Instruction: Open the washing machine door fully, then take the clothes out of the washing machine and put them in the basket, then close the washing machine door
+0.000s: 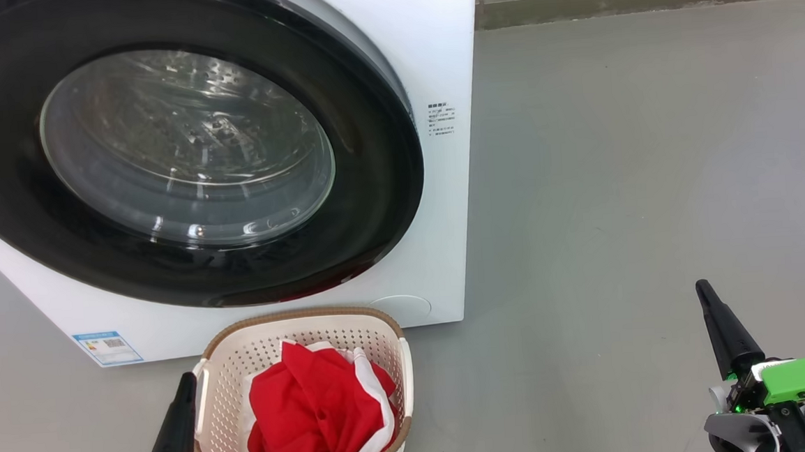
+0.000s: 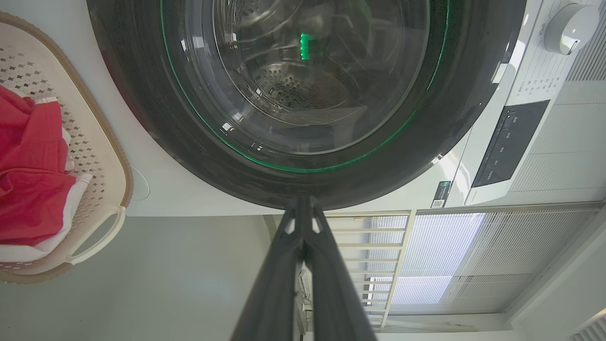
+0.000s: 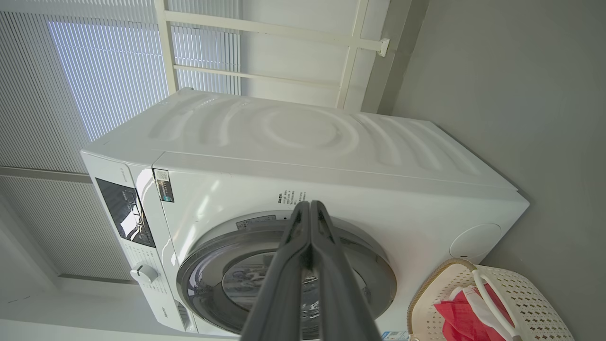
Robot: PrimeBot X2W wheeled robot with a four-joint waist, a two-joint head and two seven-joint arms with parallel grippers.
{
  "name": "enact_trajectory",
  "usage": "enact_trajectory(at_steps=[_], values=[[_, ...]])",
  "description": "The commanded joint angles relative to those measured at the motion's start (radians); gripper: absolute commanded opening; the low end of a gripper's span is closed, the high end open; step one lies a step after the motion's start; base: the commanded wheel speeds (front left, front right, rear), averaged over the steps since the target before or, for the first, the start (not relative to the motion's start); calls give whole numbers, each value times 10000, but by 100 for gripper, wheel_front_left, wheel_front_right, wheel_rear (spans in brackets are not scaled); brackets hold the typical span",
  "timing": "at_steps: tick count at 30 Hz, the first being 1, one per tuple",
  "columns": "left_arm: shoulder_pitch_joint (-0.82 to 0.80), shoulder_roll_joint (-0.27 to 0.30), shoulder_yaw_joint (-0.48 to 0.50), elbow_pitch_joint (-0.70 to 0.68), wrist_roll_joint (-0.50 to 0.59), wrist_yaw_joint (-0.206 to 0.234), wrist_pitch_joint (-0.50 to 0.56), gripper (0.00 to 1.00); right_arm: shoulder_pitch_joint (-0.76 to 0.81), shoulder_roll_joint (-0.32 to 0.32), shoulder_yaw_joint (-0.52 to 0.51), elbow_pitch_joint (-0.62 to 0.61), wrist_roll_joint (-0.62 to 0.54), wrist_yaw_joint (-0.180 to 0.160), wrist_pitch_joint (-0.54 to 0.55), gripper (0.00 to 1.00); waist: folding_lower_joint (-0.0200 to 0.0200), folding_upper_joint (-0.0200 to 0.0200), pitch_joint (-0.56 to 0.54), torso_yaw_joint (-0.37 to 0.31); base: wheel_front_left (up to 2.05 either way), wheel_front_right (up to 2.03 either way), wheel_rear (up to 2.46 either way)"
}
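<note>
Door [image 1: 181,149] shut flush on washer [image 1: 433,42]; clothes [image 1: 316,413] lie in basket [image 1: 296,315] at its 6 o'clock. Left gripper [image 1: 187,379], right gripper [image 1: 703,289] pressed together, empty, parked at 7 and 4: task likely complete.

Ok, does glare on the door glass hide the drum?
Head view: white highlights streak the washing machine door glass, but the drum perforations show. Left wrist view: a green reflection rings the glass; perforations sharp. Right wrist view: the right tool crosses the window; bright blinds behind.
</note>
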Motion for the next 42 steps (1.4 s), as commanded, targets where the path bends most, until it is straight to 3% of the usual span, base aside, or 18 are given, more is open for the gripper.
enact_trajectory(at_steps=[1, 42], values=[[-398, 99, 364, -227, -91, -69, 61, 0, -412, -61, 173, -250, 6, -7, 66, 0, 0, 0, 0, 0, 0, 0, 0], [-402, 65, 414, -226, -50, -69, 101, 0, -419, -10, 100, -246, -55, -7, 125, 0, 0, 0, 0, 0, 0, 0, 0]])
